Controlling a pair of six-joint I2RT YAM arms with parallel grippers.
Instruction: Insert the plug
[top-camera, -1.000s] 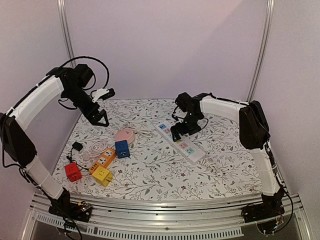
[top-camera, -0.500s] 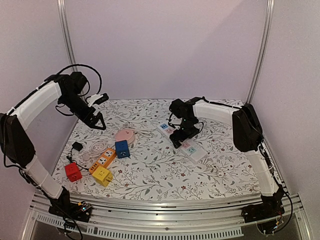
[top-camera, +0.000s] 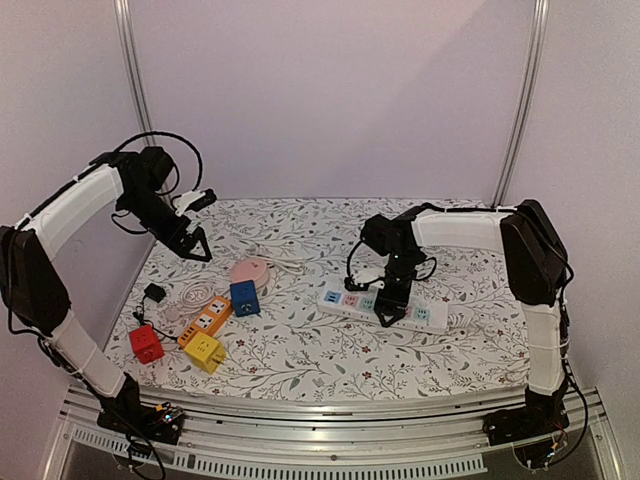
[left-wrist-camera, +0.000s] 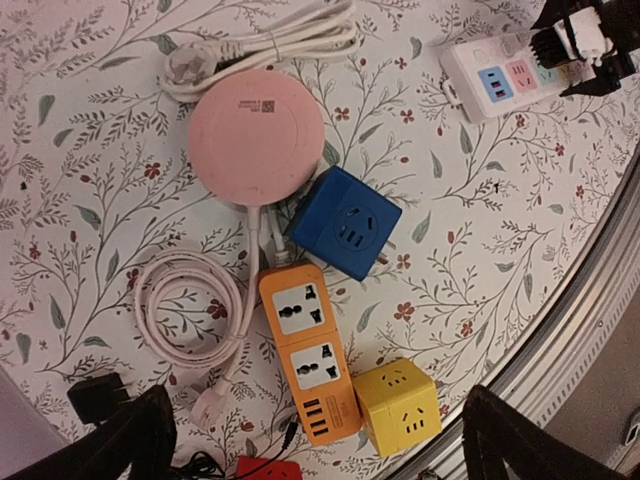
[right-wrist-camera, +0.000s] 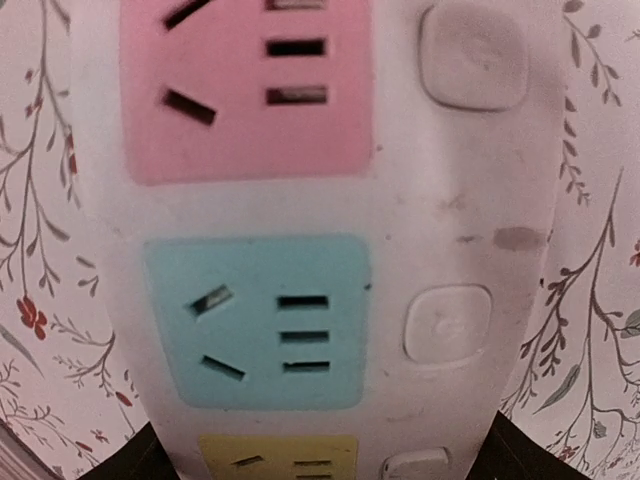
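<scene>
Astride power strip (top-camera: 340, 299), right pincer (top-camera: 386, 313), grip unclear, left pincer (top-camera: 197, 250) released, hub label (left-wrist-camera: 262, 107) illegible

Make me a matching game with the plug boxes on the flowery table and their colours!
Things:
1. round disc
2. short strip with two big sockets
3. long strip with pastel sockets
4. cube beside the disc

Colours:
a. white
b. pink
c. blue
d. orange

Pairs: 1-b, 2-d, 3-a, 4-c
</scene>
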